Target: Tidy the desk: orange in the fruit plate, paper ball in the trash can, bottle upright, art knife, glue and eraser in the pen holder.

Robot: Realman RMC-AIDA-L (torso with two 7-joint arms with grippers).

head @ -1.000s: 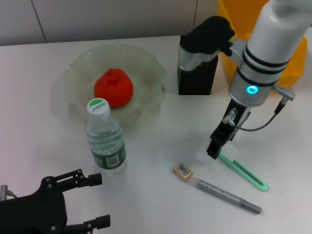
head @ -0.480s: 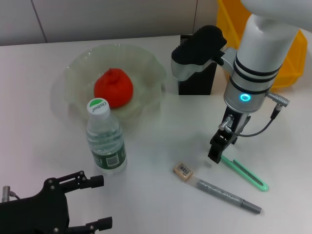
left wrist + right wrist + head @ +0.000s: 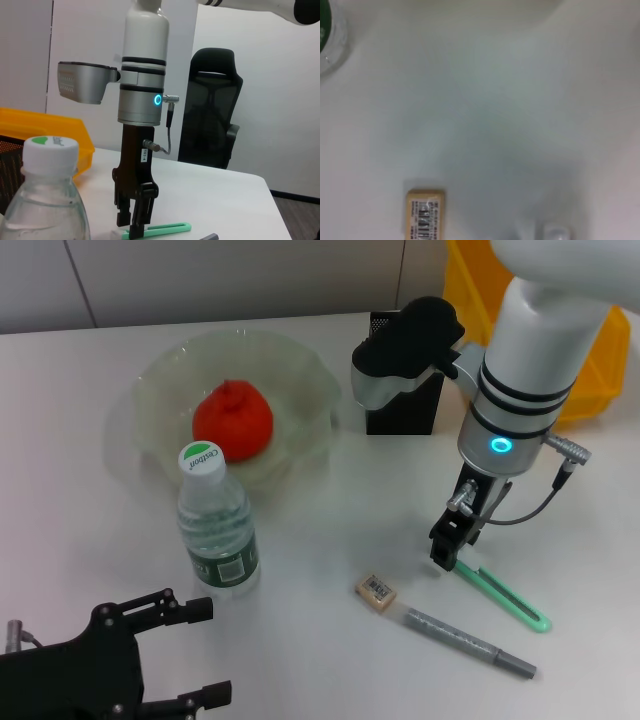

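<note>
My right gripper (image 3: 447,554) is down at the table, at the far end of the green art knife (image 3: 502,592); the left wrist view shows it (image 3: 134,222) touching that end of the knife (image 3: 167,229). The eraser (image 3: 376,591) lies just left of it and also shows in the right wrist view (image 3: 425,214). The grey glue stick (image 3: 468,642) lies in front. The orange (image 3: 232,420) sits in the clear fruit plate (image 3: 160,370). The bottle (image 3: 216,527) stands upright. The black pen holder (image 3: 405,405) stands behind. My left gripper (image 3: 205,652) is open and empty at the front left. No paper ball is in view.
A yellow trash can (image 3: 590,380) stands at the back right, behind my right arm. The right arm's wrist camera housing (image 3: 405,340) hangs in front of the pen holder. The left wrist view shows an office chair (image 3: 212,120) beyond the table.
My right arm has shifted slightly right and lowered onto the art knife's end. The left gripper has barely moved.
</note>
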